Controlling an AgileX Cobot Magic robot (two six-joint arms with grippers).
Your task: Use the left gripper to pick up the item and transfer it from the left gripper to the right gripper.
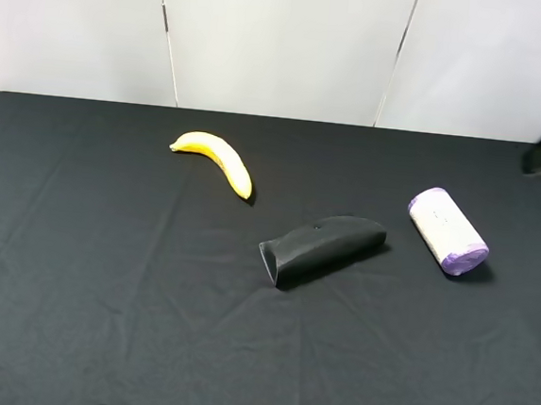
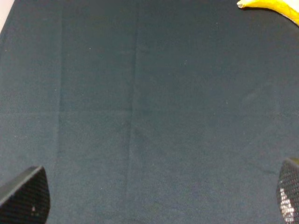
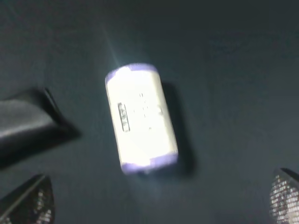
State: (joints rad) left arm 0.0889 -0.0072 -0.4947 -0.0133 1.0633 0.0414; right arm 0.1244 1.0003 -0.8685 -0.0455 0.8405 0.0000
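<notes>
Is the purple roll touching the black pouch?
Apart. The exterior high view shows bare cloth between the roll and the pouch.

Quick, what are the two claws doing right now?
Left gripper: jaws open, holding nothing.
Right gripper: jaws open, holding nothing, above the purple-ended roll.

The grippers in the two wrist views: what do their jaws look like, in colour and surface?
In both wrist views only the fingertips show. The left gripper has black wedge-shaped tips with a fine woven, carbon-like texture. The right gripper has similar tips, dark with a grey mesh pattern, somewhat blurred. No cables or markings are visible. In the high view, only a dark arm part shows at the right edge.
</notes>
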